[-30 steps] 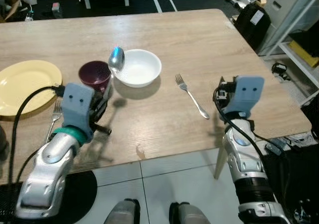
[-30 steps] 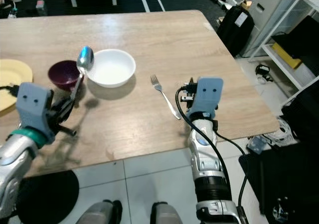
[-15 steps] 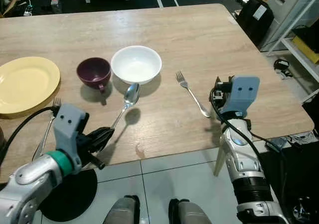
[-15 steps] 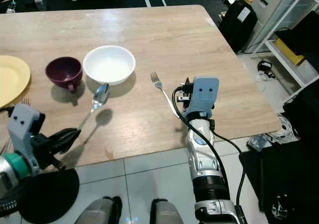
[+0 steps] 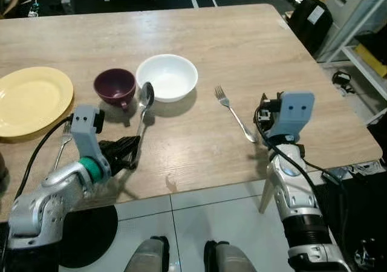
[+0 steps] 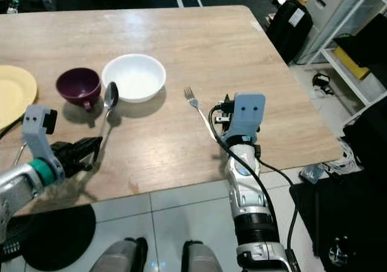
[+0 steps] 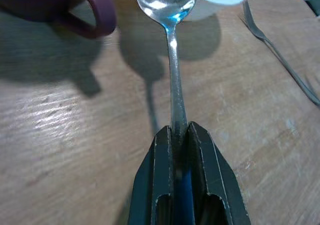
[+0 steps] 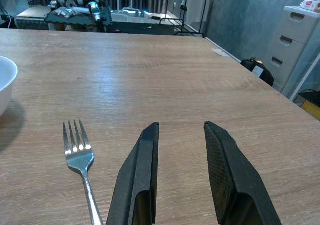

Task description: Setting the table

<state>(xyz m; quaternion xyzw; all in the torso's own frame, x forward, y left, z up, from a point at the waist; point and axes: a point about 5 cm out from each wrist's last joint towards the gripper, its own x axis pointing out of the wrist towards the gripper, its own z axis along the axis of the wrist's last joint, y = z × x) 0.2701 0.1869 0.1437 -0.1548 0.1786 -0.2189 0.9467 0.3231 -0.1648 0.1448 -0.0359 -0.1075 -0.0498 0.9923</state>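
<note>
The left end effector (image 5: 130, 148) pinches a spoon (image 5: 143, 112) by its handle above the wooden worktop (image 5: 242, 54), the spoon's bowl hanging just before the maroon cup (image 5: 115, 86) and white bowl (image 5: 167, 77). The right end effector (image 8: 180, 135) hovers with fingers spread, beside a fork (image 5: 234, 115) lying flat. A yellow plate (image 5: 30, 100) sits far left, a second fork (image 5: 62, 148) near it.
</note>
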